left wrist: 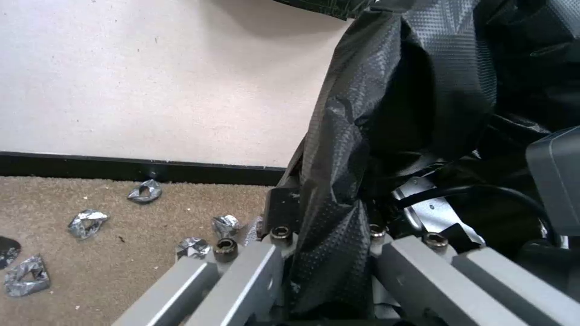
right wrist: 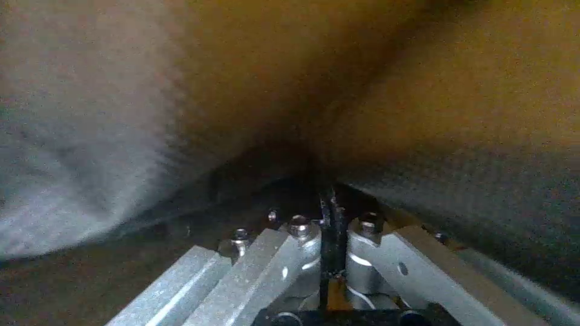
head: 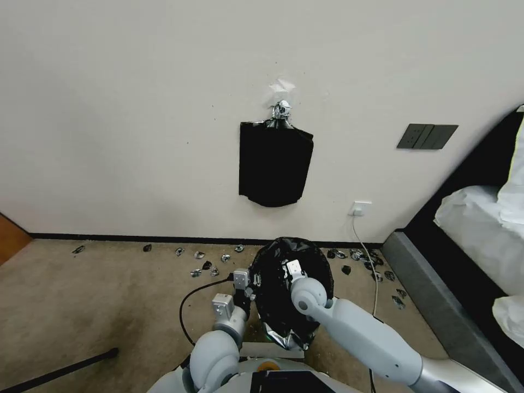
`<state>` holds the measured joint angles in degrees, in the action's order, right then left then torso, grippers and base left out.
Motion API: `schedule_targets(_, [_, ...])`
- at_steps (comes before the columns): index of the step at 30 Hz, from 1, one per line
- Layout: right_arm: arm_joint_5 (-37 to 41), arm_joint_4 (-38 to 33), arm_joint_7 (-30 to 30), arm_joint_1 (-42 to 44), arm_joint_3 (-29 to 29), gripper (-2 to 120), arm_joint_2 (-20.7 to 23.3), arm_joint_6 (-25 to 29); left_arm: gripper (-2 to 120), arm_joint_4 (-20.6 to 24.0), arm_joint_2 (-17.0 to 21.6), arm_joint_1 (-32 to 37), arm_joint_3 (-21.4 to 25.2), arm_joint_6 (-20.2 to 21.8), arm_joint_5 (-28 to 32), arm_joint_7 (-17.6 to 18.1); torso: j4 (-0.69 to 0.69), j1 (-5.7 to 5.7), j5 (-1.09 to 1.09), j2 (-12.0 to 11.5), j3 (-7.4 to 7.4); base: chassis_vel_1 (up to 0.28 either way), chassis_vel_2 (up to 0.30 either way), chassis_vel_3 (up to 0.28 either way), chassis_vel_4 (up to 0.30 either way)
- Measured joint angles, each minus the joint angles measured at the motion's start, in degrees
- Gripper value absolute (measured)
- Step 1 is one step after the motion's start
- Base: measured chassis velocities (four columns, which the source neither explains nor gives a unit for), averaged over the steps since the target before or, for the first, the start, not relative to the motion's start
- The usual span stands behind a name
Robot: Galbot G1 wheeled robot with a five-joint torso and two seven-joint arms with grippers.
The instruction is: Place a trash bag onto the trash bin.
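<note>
Plastic of the one trash bag [head: 289, 289] billows open just in front of our torso, glossy and black, a rounded mouth facing up toward the head camera. We cannot make out the trash bin under it; the bag hides whatever it drapes, so we judge seating from the film alone.

Our left gripper [head: 246, 284] sits at about nine o'clock on the bag's mouth, and the left wrist view shows its fingers [left wrist: 281, 213] pinching a pleat of the film [left wrist: 338, 190] between them. Our right gripper [head: 295, 269] lies near the centre of the mouth, reaching in from five o'clock; in the right wrist view its fingers [right wrist: 329, 226] look pressed together on a thin dark edge, and we judge that to be bag film. Both arms are equally close, one hold each. The opening's long axis runs roughly from six to twelve o'clock, so the stretch we need is likely sideways, three against nine.

Further out, one flat black bag stack [head: 275, 166] hangs on the wall at twelve o'clock. More than a dozen crumpled foil-like scraps [head: 213, 262] litter the carpet along the skirting. One bed [head: 480, 218] stands at three o'clock.
</note>
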<state>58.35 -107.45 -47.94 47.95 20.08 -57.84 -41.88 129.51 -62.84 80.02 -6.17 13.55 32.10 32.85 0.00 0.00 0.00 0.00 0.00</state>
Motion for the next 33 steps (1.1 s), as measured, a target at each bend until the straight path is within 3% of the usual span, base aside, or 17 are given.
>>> schedule_targets(25, [0.71, 0.98, 0.47, 0.02, -0.15, 0, -0.77, 0.26, 3, 0.38, -0.18, 0.62, 0.53, -0.13, 0.29, 0.02, 0.00, 0.00, 0.00, 0.00, 0.00, 0.000, 0.000, 0.000, 0.000])
schedule_targets(31, [0.74, -3.33, 0.61, 0.36, -0.48, 0, 1.08, 0.26, 3, -0.61, -0.47, 0.38, 1.07, 0.18, 0.57, 0.28, 0.00, 0.00, 0.00, 0.00, 0.00, 0.000, 0.000, 0.000, 0.000])
schedule_targets(33, [1.01, -7.00, 0.63, 0.68, -0.79, 12, 2.64, 0.25, 3, -1.26, -1.00, -0.26, 1.12, 0.83, 1.42, 1.13, 0.01, 0.00, 0.00, 0.00, 0.00, 0.000, 0.000, 0.000, 0.000])
